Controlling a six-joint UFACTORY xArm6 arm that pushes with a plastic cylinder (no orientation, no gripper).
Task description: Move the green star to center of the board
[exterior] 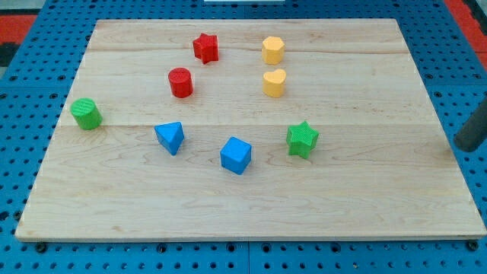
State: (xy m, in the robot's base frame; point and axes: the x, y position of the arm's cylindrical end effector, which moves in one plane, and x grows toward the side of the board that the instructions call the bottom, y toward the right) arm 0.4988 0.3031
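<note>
The green star (pixel 302 139) lies on the wooden board (pixel 251 205), right of the board's middle and a little toward the view's bottom. The dark rod comes in at the view's right edge; my tip (pixel 459 144) rests near the board's right edge, far to the right of the green star, touching no block. A blue cube (pixel 236 155) lies just left of the star.
A blue triangular block (pixel 170 137) lies left of the cube. A green cylinder (pixel 86 113) stands near the left edge. A red cylinder (pixel 180 82) and red star (pixel 205 47) lie at upper middle. A yellow hexagonal block (pixel 273 49) and yellow heart-like block (pixel 275 82) lie above the green star.
</note>
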